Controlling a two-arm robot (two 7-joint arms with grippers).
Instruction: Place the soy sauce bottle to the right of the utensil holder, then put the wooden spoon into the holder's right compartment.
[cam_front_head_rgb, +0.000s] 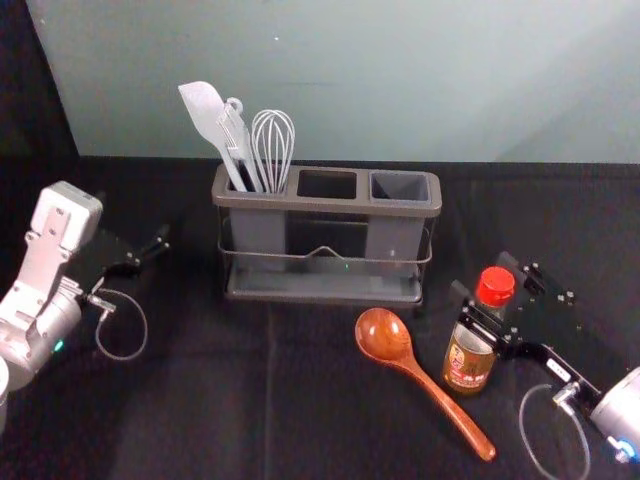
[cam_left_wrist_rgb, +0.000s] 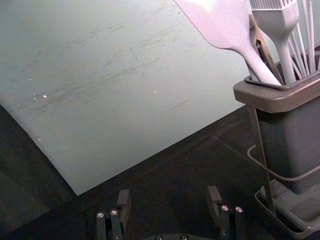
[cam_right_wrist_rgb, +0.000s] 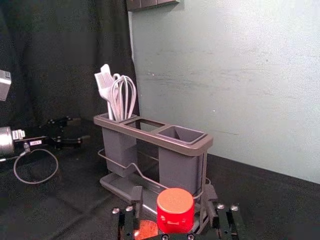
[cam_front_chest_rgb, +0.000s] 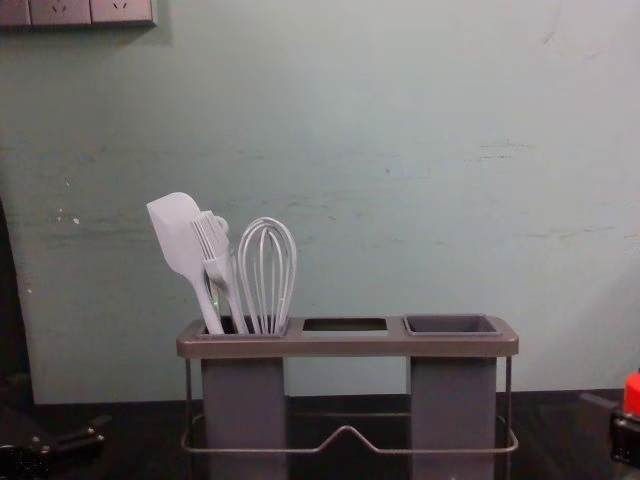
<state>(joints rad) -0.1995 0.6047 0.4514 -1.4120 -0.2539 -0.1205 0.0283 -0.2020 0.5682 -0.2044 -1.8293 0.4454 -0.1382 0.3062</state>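
Head view has me looking down on a black cloth-covered table (cam_front_head_rgb: 220, 400), creased near the front, with a pale grey-green wall (cam_front_head_rgb: 340, 90) rising behind it. From the chest view I can also see a row of dark-rimmed wall sockets (cam_front_chest_rgb: 75, 12) high on the left, and a black curtain (cam_right_wrist_rgb: 107, 40) hangs in the corner of the right wrist view.

The brown-labelled soy sauce bottle with its red cap (cam_front_head_rgb: 468, 360) is nearer the robot than the grey plastic utensil holder (cam_front_head_rgb: 325, 202) and slightly to its right. It looks upright, cap up, its long axis running top to bottom. The right gripper (cam_front_head_rgb: 484, 276) is around its upper part, fingers apart, with a gap on either side of the cap.

Just left of the bottle lies the glossy reddish-brown wooden spoon (cam_front_head_rgb: 402, 355), bowl towards the holder, long axis slanting so the handle points towards the robot and rightward. Well left of the holder, the left gripper (cam_front_head_rgb: 155, 245) is idle, its fingers spread.
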